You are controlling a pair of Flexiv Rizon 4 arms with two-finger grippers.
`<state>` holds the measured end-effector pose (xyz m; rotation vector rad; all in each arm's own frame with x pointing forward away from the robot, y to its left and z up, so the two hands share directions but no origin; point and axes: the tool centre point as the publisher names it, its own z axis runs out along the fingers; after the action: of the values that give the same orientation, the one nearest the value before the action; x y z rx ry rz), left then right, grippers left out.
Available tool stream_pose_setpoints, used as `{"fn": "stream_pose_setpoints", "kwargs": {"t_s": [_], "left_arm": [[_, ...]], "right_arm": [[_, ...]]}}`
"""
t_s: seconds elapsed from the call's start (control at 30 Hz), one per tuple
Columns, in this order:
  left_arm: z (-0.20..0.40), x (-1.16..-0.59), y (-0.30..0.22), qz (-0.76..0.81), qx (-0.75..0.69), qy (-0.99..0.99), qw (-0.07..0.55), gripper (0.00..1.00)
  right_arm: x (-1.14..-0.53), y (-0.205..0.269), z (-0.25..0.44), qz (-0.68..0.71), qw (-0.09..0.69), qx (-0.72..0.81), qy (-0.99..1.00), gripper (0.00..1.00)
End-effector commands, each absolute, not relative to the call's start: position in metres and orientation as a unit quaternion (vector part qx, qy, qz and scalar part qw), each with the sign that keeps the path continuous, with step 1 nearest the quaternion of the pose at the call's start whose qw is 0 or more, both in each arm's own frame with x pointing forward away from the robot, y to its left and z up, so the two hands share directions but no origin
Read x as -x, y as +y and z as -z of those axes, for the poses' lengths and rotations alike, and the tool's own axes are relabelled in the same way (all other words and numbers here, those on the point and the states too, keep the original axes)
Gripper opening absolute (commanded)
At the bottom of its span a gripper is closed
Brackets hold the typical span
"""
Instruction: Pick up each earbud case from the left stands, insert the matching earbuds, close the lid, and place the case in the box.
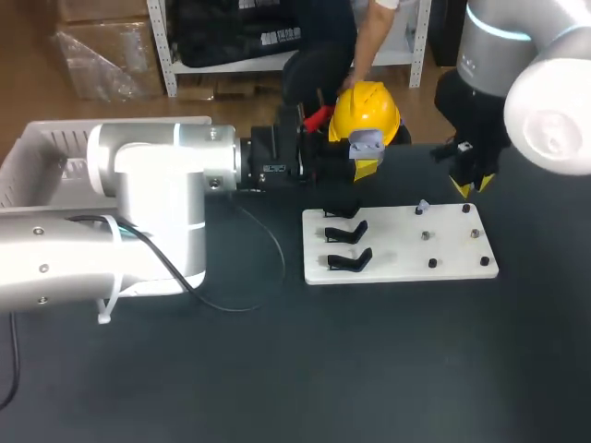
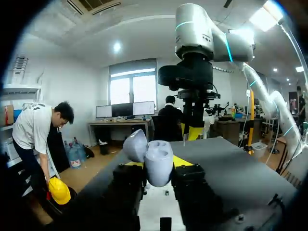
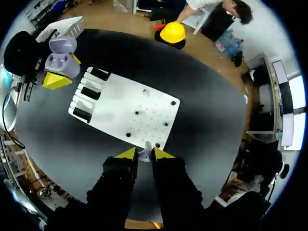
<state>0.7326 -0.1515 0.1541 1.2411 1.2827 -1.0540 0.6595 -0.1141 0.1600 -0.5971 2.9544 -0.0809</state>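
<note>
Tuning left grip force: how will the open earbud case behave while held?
The earbud case looks rounded and smooth, so it may slip or twist in the left gripper. Its lid stands open on a hinge, so a bump could probably swing it shut. It looks small, likely light.

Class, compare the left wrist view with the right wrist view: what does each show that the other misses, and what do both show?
Only the left wrist view: the right arm towering over the table. Only the right wrist view: the earbud pinched in the right jaws, the wells inside the earbud case, the white box. Both: the open earbud case in the left jaws, and the white board.
</note>
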Motion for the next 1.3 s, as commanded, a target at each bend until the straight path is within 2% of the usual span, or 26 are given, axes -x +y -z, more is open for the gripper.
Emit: {"fn": "stream_pose_setpoints", "kwargs": {"t_s": [0.03, 0.37, 0.53, 0.7, 1.07, 1.3], "left_arm": [[-0.152, -0.729, -0.152, 0.435, -0.512, 0.532, 0.516, 0.00], [-0.152, -0.729, -0.152, 0.435, -0.512, 0.532, 0.516, 0.00], [-0.152, -0.729, -0.152, 0.435, -0.512, 0.532, 0.516, 0.00], [-0.152, -0.729, -0.152, 0.435, -0.512, 0.532, 0.516, 0.00], [-0.152, -0.729, -0.152, 0.435, -0.512, 0.532, 0.516, 0.00], [-0.152, -0.729, -0.152, 0.435, -0.512, 0.532, 0.516, 0.00]], "right_arm": [[-0.647, -0.107, -0.182, 0.027, 0.064, 0.210, 0.975, 0.00], [-0.647, -0.107, -0.182, 0.027, 0.064, 0.210, 0.975, 0.00], [-0.658, -0.095, -0.181, -0.018, 0.066, -0.060, 0.996, 0.00], [-0.653, -0.075, -0.190, -0.068, 0.065, -0.204, 0.974, 0.00], [-0.648, -0.052, -0.211, -0.017, 0.077, -0.287, 0.955, 0.00], [-0.649, -0.044, -0.217, -0.008, 0.074, -0.235, 0.969, 0.00]]}}
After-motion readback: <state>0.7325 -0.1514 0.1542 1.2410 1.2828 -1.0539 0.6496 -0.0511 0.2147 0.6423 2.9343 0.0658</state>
